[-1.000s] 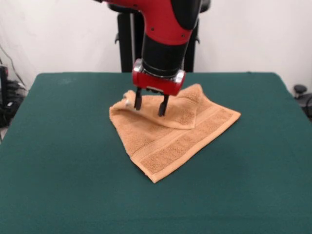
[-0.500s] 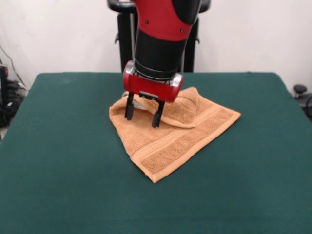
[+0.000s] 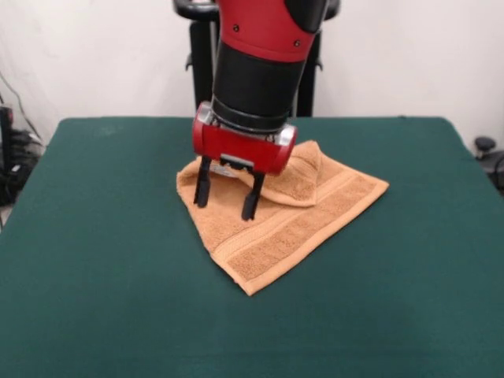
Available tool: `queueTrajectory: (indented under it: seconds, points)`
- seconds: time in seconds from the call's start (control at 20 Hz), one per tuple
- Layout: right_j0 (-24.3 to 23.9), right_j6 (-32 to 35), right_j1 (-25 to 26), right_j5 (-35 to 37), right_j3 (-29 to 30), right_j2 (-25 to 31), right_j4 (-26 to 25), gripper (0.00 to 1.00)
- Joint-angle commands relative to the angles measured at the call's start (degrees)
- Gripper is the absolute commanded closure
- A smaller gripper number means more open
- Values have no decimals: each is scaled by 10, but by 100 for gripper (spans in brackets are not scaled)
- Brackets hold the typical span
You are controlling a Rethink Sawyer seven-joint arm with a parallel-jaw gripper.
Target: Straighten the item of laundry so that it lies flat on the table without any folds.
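The orange-tan towel (image 3: 303,216) lies near the middle of the green table (image 3: 94,260). Its far part is folded over onto itself, making a doubled flap at the back. A woven border band runs along the near right edge. The red and black arm comes down from above. My gripper (image 3: 227,198) is open, its two black fingers pointing down over the towel's left part, well above the cloth. It holds nothing. The arm hides the towel's far left corner, and the white tag is barely visible behind the gripper.
The robot's black pedestal (image 3: 201,59) stands behind the table's far edge. Cables and dark gear (image 3: 12,157) sit off the table's left side, and a dark object (image 3: 484,146) off its right side.
The gripper has moved toward the camera and to the left and come higher over the towel. It stays open. The towel has not visibly moved.
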Motion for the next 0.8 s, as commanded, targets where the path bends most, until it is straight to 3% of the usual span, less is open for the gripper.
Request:
queueTrajectory:
  seconds: [0.05, 0.45, 0.8]
  points:
    - [13, 4, 92, -45, -33, 69, -29, 0]
    - [-2, 6, 146, -135, -43, 79, -44, 0]
    - [-18, -26, 183, -158, -77, 85, -58, 0]
